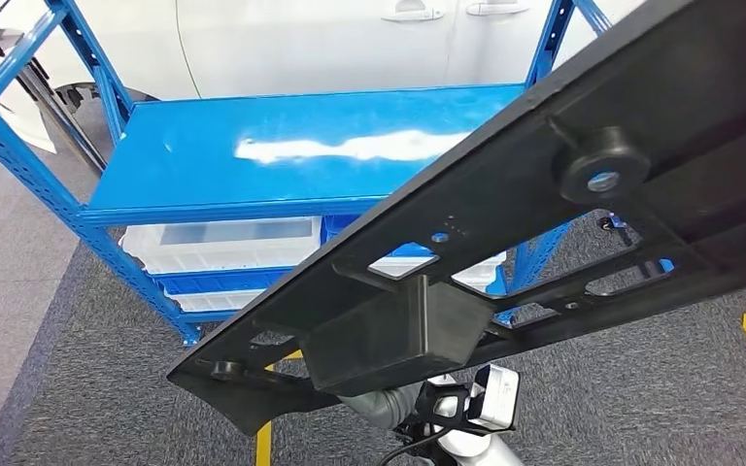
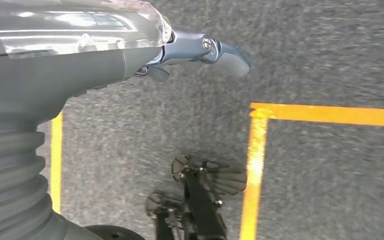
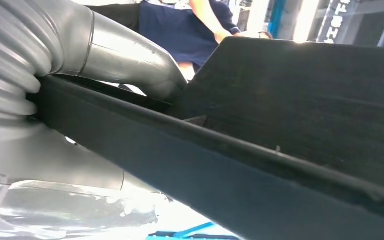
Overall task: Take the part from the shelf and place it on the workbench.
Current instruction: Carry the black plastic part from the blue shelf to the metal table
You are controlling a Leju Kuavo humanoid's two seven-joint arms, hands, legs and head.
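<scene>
part (image 1: pixel 544 204) is off the shelf (image 1: pixel 301 155) already: a long, flat black plastic panel carried tilted across the head view, high at the robot's right and dipping low toward the left, above the grey carpet (image 1: pixel 87 388) in front of the blue rack. its visible face carries ribs, cut-outs, a round boss and a boxy block, so it looks stiff along its length but thin at the edges, probably light for its size yet awkward, with plenty of leverage to swing or twist about the grip. right hand (image 3: pixel 130 65) is clamped on it, thumb pressing on one face of the panel near a raised edge in the right wrist view. left hand (image 2: pixel 200 50) hangs over the floor and its yellow tape line (image 2: pixel 260 150), a finger stretched out with nothing in it; whether the rest are apart or curled i cannot tell. a hold near a rib or thick rim seems safer than the smooth flat. a person in dark blue stands beyond the panel.
</scene>
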